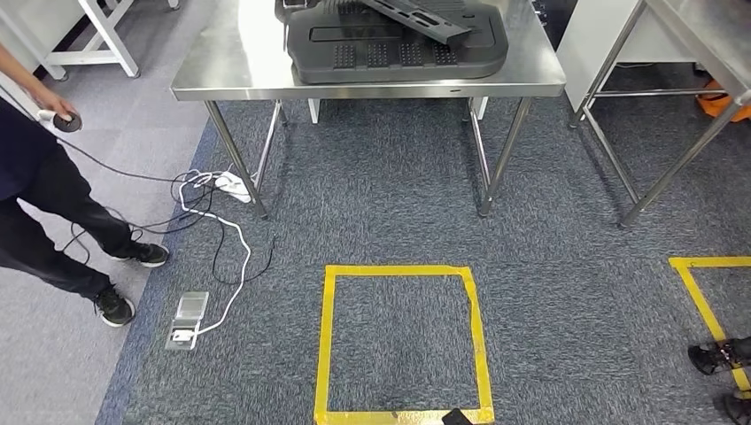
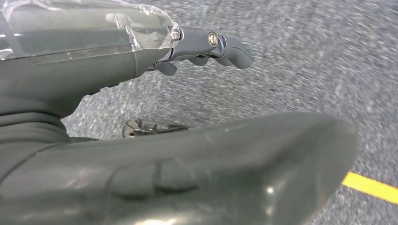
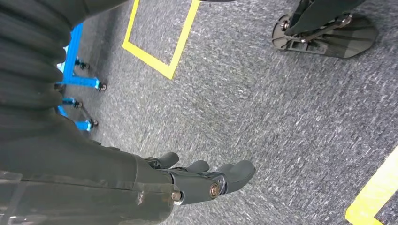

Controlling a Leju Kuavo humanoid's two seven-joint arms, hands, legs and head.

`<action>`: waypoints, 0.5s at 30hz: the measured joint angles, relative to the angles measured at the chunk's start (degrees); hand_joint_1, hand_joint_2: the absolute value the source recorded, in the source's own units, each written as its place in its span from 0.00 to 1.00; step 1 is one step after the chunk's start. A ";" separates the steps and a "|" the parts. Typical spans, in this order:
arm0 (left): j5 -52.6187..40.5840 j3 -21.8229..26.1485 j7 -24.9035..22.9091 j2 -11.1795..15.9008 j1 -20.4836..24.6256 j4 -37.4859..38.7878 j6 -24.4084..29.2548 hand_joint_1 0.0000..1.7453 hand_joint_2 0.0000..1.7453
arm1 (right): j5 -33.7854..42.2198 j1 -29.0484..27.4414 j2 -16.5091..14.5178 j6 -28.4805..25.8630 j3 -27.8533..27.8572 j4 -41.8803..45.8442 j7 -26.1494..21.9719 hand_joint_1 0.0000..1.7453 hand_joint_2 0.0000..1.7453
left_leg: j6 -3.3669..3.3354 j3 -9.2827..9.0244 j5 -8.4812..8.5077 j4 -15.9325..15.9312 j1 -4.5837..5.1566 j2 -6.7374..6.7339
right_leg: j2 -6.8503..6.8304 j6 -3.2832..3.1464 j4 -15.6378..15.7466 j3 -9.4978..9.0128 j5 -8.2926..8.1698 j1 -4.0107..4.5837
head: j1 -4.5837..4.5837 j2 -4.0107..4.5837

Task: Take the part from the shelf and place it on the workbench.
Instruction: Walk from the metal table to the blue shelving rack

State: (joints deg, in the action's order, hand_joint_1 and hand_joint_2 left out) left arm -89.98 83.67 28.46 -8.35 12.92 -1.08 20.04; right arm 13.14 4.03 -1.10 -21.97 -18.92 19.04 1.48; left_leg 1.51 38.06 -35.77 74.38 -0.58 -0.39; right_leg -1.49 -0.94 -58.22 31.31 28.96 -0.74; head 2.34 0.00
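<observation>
A steel workbench [image 1: 230, 73] stands ahead at the top of the head view. On it lies a large black moulded part [image 1: 398, 40] with ribbed patches and a long black piece across its top. My left hand [image 2: 206, 47] hangs over grey carpet, its fingers stretched out with nothing in them; the thick thumb fills the near side of that view. My right hand [image 3: 206, 180] also hangs above the carpet, fingers loosely extended and holding nothing.
A yellow taped square [image 1: 326, 336] marks the carpet before the workbench. A person [image 1: 35, 204] stands at the left beside loose cables [image 1: 217, 221] and a floor socket [image 1: 188, 319]. A second steel table [image 1: 700, 35] stands right. Shoes [image 1: 717, 356] show lower right. A blue wheeled frame [image 3: 75, 70] stands nearby.
</observation>
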 joint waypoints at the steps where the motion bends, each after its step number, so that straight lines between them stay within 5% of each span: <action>1: 0.00 0.00 0.00 0.00 0.00 0.00 0.00 0.00 0.00 | 0.03 0.01 0.01 -0.01 -0.10 0.00 0.03 0.00 1.00 | -0.23 -1.93 1.37 -2.32 0.04 -0.05 | -0.30 0.05 -0.08 0.28 -0.15 0.06 | -0.03 0.00; 3: -0.01 0.00 0.08 0.00 0.09 -0.01 0.00 0.00 0.00 | 0.28 0.03 0.03 -0.07 -0.39 0.00 0.07 0.00 1.00 | -0.94 -7.20 4.14 -10.53 0.32 -0.72 | -0.88 0.24 -0.23 0.55 -0.33 0.19 | -0.04 0.00; 5: -0.01 0.00 0.27 0.00 0.24 0.00 0.00 0.00 0.00 | 0.90 0.05 0.03 -0.19 -0.82 0.00 0.09 0.00 1.00 | -1.63 -10.07 5.09 -15.95 0.79 -1.46 | -1.49 0.69 -0.32 0.64 -0.62 0.26 | -0.03 0.00; 9: 0.01 0.00 0.43 -0.01 0.31 0.02 0.00 0.00 0.00 | 2.11 0.14 0.11 -0.63 -1.78 0.00 0.19 0.00 1.00 | -2.72 -9.74 5.95 -17.58 0.75 -0.96 | -1.55 2.02 -0.89 0.90 -0.39 0.10 | -0.04 0.00; 13: 0.00 -0.01 0.42 -0.05 0.37 0.08 0.00 0.00 0.00 | 2.55 -0.06 0.26 -0.78 -2.68 0.00 0.28 0.00 1.00 | -3.66 -8.52 7.09 -17.78 0.51 0.00 | 0.99 2.84 -12.36 5.56 6.79 -0.07 | 0.58 0.00; 15: 0.00 -0.01 0.42 -0.07 0.32 0.09 0.00 0.00 0.00 | 2.69 -0.23 0.32 -0.78 -3.04 0.00 0.36 0.00 1.00 | -3.63 -7.84 7.31 -17.34 0.51 0.83 | 1.17 3.05 -15.50 6.41 7.28 -0.14 | 0.69 0.00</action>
State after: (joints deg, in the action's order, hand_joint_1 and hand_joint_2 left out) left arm -89.98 83.66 28.87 -8.42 13.24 -0.98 20.04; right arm 15.83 3.79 -0.79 -22.75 -21.96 19.04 1.84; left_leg -2.12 30.22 -28.47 57.04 -0.07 0.44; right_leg -0.33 2.11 -73.72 37.72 36.24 -0.88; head 3.03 0.00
